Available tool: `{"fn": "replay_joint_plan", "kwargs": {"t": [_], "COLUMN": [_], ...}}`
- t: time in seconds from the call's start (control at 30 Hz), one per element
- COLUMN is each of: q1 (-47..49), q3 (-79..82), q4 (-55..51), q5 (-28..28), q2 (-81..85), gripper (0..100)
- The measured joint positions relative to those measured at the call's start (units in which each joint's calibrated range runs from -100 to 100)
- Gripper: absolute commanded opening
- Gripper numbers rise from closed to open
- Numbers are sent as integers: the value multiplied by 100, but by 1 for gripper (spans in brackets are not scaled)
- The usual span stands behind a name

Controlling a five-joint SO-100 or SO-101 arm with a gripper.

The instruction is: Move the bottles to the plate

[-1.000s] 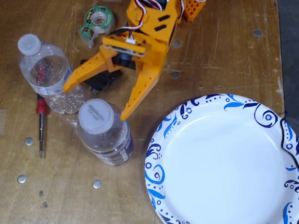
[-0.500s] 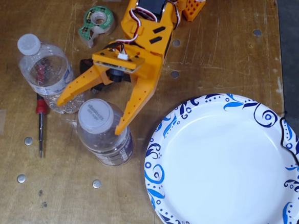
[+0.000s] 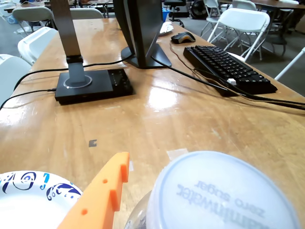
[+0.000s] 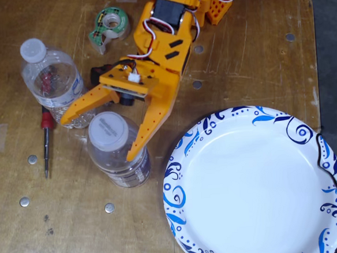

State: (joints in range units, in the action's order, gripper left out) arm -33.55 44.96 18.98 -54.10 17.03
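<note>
Vitaminwater bottle (image 3: 224, 195) upright, cap foremost in wrist view, left of the empty plate (image 4: 259, 184) in fixed view. Gripper (image 4: 102, 131) wide open, straddling it, gripping nothing. Close squarely below the cap before lifting; slimmer bottle (image 4: 52, 79) stands far-left.

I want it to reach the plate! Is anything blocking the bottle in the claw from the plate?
Nothing visible. In the fixed view, the wider bottle stands between the open gripper fingers, with only bare table before the plate.
</note>
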Motion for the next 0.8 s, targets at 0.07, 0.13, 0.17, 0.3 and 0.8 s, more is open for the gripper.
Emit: {"fn": "replay_joint_plan", "kwargs": {"t": [0.07, 0.13, 0.17, 0.3, 0.8], "q1": [0, -9, -9, -9, -128], "q3": [0, 0, 0, 0, 0], "q4": [153, 204, 221, 255, 749], "q5": [0, 0, 0, 0, 0], "q2": [-8, -8, -8, -8, -436], "gripper": [43, 43, 43, 42, 39]}}
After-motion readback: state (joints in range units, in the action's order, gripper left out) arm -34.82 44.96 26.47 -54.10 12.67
